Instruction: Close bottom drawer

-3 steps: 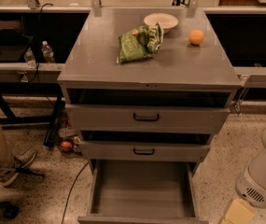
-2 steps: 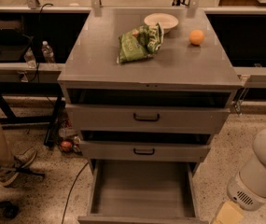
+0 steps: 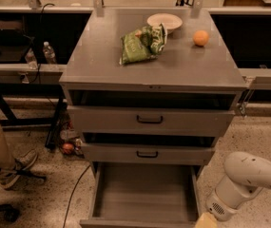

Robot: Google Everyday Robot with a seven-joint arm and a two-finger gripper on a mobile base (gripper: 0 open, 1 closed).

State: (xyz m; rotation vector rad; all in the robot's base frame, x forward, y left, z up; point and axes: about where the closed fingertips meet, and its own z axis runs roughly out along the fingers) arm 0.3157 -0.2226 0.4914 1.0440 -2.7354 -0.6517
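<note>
The bottom drawer (image 3: 143,194) of the grey metal cabinet (image 3: 101,56) is pulled far out, showing its plain, empty grey tray. Its front panel (image 3: 135,223) lies at the picture's bottom edge and its handle is out of view. The middle drawer (image 3: 147,153) and the top drawer (image 3: 149,120) stand slightly out, each with a dark gap above its front. My white arm (image 3: 242,177) reaches in from the lower right, just right of the open drawer's right side. My gripper is at the bottom edge, partly in view.
On the cabinet top lie a green bag (image 3: 142,44), a white bowl (image 3: 164,21) and an orange (image 3: 201,37). A person's leg and shoe (image 3: 16,165) are at the left. Water bottles (image 3: 49,55), a cable (image 3: 75,189) and a red object (image 3: 67,147) sit left of the cabinet.
My arm has moved left, closer to the open bottom drawer's right side. The drawers have not moved.
</note>
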